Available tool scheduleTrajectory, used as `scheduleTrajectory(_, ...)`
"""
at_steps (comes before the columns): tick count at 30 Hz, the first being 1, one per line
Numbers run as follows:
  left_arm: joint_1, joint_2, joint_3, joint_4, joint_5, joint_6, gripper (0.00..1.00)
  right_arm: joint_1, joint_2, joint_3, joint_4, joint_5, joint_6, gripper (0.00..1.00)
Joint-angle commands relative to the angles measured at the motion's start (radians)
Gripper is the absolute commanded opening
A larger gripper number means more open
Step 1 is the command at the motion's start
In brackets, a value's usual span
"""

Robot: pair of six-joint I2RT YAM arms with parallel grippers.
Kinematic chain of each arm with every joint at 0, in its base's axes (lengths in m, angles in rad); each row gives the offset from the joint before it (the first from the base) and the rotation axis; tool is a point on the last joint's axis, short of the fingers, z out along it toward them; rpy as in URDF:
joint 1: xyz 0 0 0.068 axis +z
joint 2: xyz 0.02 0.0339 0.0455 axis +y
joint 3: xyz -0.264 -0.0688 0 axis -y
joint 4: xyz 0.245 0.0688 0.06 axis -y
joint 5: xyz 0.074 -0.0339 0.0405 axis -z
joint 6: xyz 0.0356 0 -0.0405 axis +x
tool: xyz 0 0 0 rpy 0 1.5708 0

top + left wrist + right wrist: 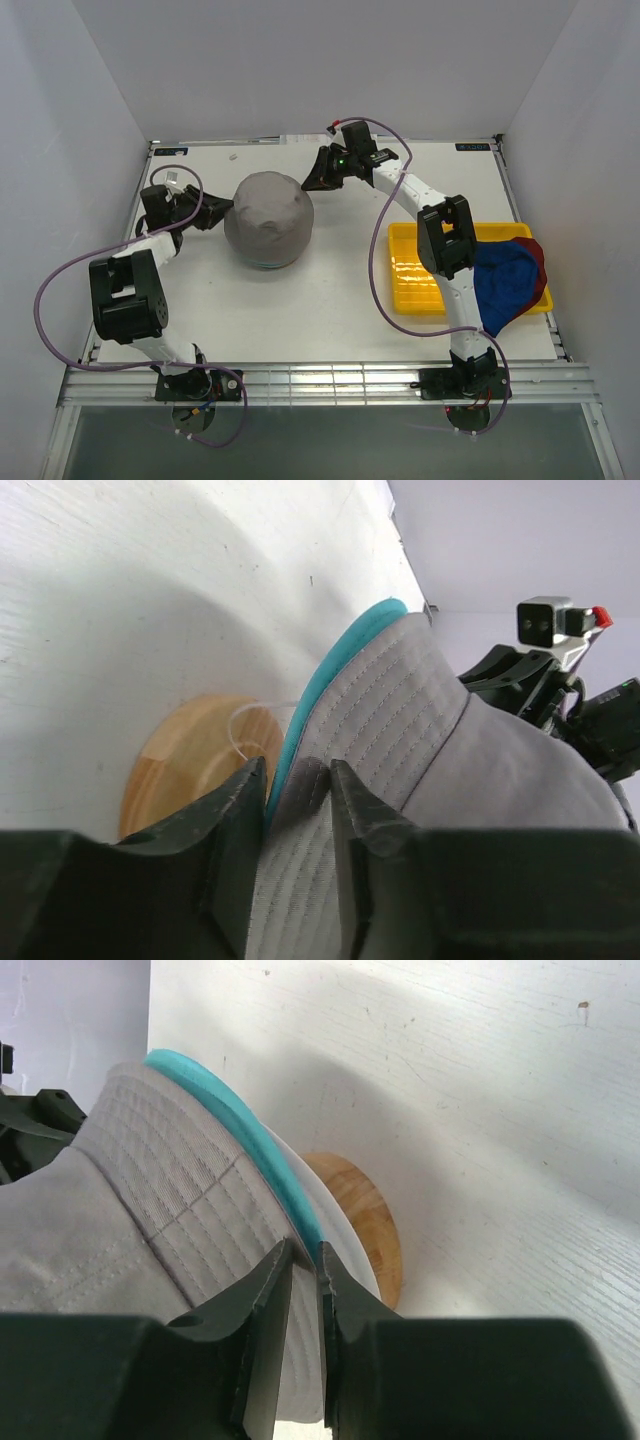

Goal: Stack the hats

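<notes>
Top view: grey hat (268, 215) sits crown-up over the stand (190, 750) at mid-table (330, 310), slightly left of centre. Teal hat (240, 1130) lies under it on the same stand; only its brim edge shows as a thin band below the grey brim. The stand's wooden base is visible beneath both brims in the wrist views.

Left gripper (298, 780): at the left side of the grey hat, low at brim level. Fingers (235, 830) partly apart, with a raised fold of grey brim filling the gap between them. Reads as clamped on the brim. The teal edge runs just beside the outer finger.

Right gripper (305, 1255): at the far-right side of the same hat, also at brim level. Fingers nearly together, only a narrow slit between them. Brim fabric shows in the slit; I cannot tell whether it is pinched or lying loose.

Tray (410, 270): yellow, at the right of the table, well apart from the stand. Blue hat (505, 280) is slumped over its right half and hangs past the near edge. Red hat (538, 262) lies under it, showing only along the right rim.
</notes>
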Motion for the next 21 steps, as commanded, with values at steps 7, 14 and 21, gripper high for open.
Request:
scheduleTrajectory(7,-0.009,-0.026,-0.050,0.009,-0.045,0.017,0.04,-0.002,0.011,0.026,0.052,-0.011,0.011,0.16)
scheduleTrajectory(14,-0.009,-0.025,-0.090,-0.020,-0.088,0.049,0.00,-0.001,0.011,-0.011,0.055,0.000,0.003,0.11)
scheduleTrajectory(21,-0.009,-0.032,-0.102,-0.028,-0.095,0.065,0.00,-0.002,0.005,-0.033,0.052,0.009,-0.007,0.11)
